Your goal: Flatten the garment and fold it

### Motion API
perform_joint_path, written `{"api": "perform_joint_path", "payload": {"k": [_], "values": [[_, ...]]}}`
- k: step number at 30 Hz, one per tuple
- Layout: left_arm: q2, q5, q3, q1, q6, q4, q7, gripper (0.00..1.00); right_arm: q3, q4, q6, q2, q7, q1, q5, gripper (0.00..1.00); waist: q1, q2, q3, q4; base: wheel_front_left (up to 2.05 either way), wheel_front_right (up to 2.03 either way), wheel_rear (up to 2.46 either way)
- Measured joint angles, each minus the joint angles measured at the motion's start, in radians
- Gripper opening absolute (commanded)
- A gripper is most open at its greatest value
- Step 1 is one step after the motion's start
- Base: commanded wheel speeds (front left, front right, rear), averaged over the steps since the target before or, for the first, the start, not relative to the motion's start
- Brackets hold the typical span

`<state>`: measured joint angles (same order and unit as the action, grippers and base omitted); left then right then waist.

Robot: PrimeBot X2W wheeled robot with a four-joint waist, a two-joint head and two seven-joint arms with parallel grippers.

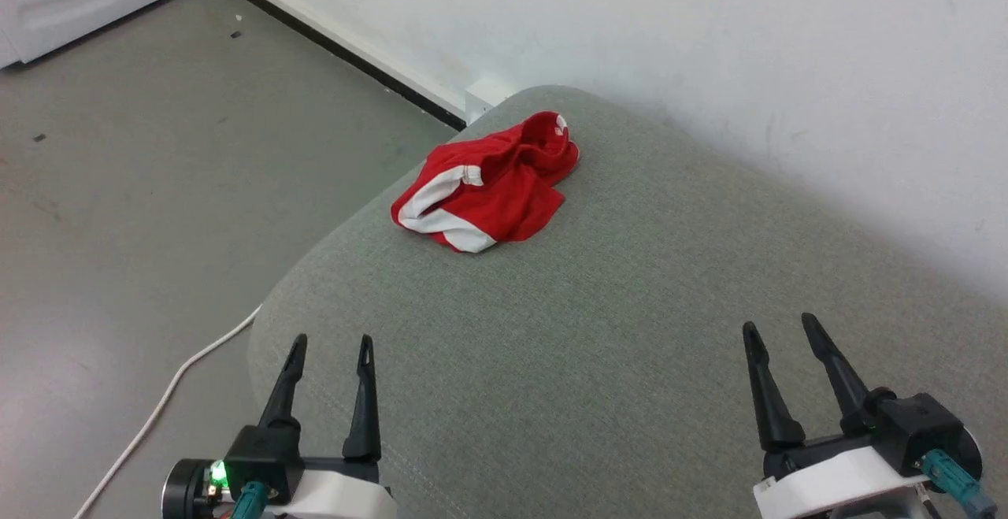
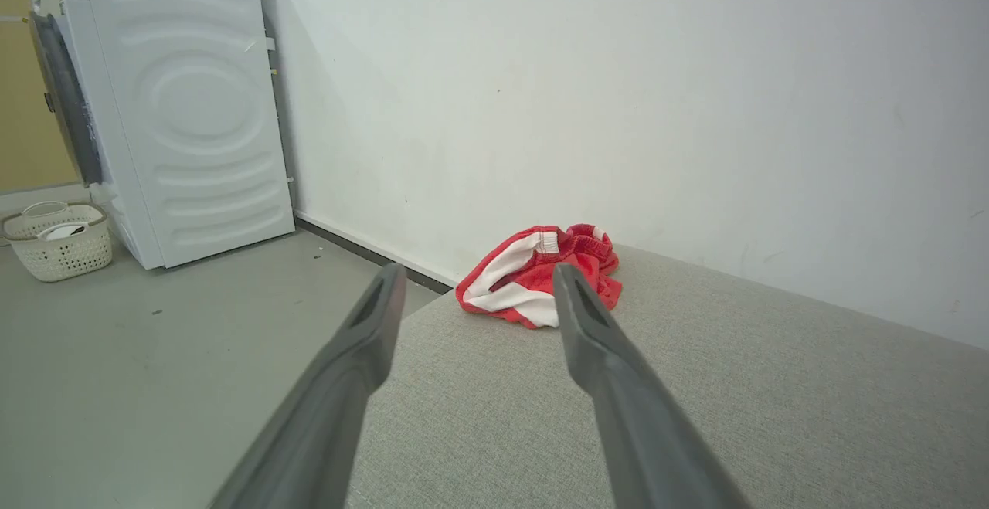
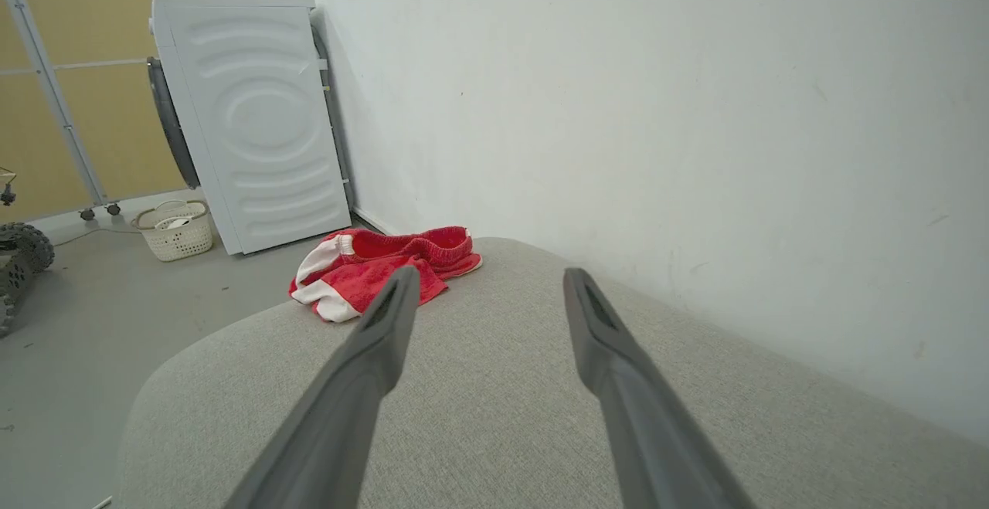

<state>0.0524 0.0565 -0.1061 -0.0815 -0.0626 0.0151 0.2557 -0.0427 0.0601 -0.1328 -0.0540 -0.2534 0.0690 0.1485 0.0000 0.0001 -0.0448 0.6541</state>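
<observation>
Head view shows you the shorts (image 1: 488, 184) crumpled on the cushion's (image 1: 630, 306) far corner. Your left gripper (image 1: 332, 339) and right gripper (image 1: 777, 321) hover well short, fingers spread, empty.

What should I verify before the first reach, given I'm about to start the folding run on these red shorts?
1. Left gripper open and empty: ok.
2. Right gripper open and empty: ok.
3. Red shorts spread flat: not ok; they are crumpled in a heap.
4. Shorts wholly on the grey upholstered surface: ok, though close to its left edge.
5. Leg hems told apart for a grasp: cannot tell; the folds hide them.
6. Both grippers apart from the shorts: ok; they hover over the near side, with bare upholstery between.
</observation>
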Motion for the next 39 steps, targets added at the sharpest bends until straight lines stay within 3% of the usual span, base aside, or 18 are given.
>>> {"api": "perform_joint_path", "payload": {"k": [17,21,27,32,39], "values": [[0.000,0.006,-0.014,0.000,-0.008,0.003,0.000,1.00,0.009,0.002,0.000,0.001,-0.003,0.000,0.001,1.00,0.0000,0.0000,0.021,-0.010,0.00,0.00,0.00],[0.009,0.014,-0.010,0.007,0.021,0.023,0.000,1.00,0.007,-0.003,0.000,0.001,-0.003,-0.002,-0.009,1.00,0.0000,0.0000,0.040,-0.025,0.00,0.00,0.00],[0.067,0.025,0.003,0.137,0.070,0.143,-0.028,1.00,0.009,-0.012,0.000,0.002,-0.003,-0.019,-0.048,1.00,0.0000,0.0000,0.097,-0.059,0.00,0.00,0.00],[0.116,0.093,0.036,0.327,0.126,0.264,-0.178,1.00,0.012,-0.029,0.000,0.002,-0.004,-0.064,-0.088,1.00,0.0001,0.0000,0.165,-0.099,0.00,0.00,0.00],[0.245,0.166,0.057,0.544,0.177,0.479,-0.335,1.00,-0.007,-0.050,0.000,-0.006,-0.004,-0.135,-0.113,1.00,0.0003,0.0000,0.266,-0.186,0.00,0.00,0.00]]}}
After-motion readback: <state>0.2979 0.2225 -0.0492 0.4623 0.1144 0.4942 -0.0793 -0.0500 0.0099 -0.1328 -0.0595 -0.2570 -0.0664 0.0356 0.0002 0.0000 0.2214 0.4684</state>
